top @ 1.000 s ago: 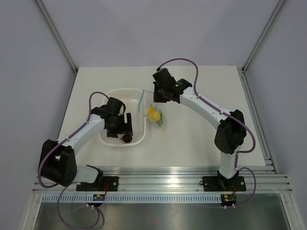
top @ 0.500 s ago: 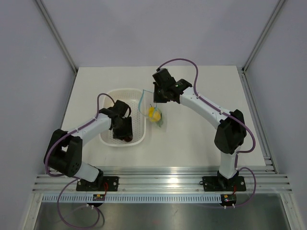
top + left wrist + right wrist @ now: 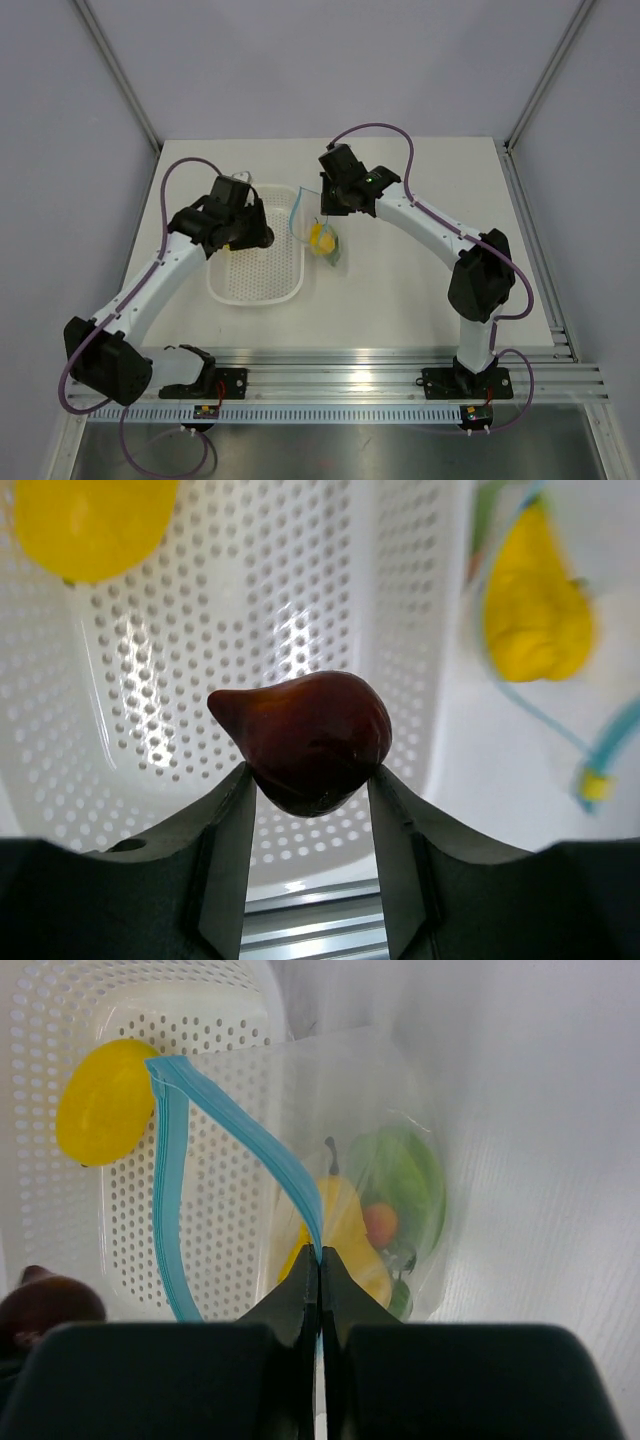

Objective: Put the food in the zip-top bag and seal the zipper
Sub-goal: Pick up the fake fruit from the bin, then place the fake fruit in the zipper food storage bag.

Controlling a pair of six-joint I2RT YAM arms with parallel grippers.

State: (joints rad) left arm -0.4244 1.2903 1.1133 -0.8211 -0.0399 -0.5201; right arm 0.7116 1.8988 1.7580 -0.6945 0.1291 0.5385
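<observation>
Top view hides grip; left wrist shows left claw (image 3: 310, 780) clamped on dark red fruit (image 3: 305, 735); right claw (image 3: 320, 1260) pinching zipper (image 3: 240, 1130).

The dark red fruit (image 3: 310, 742) is sitting pinched between the fingers of the left gripper (image 3: 310, 780), above the white perforated basket (image 3: 400, 630) where one yellow fruit (image 3: 90, 525) is lying. The clear zip-top bag (image 3: 400, 1090) is sitting just beside the basket with its mouth gaping, the right gripper (image 3: 320, 1260) pinching one side of the light blue zipper (image 3: 240, 1135). Inside it, the other yellow fruit (image 3: 340, 1215), the green leaf-shaped piece (image 3: 412, 1180) and the small round orange-red piece (image 3: 380, 1225) are resting together.
</observation>
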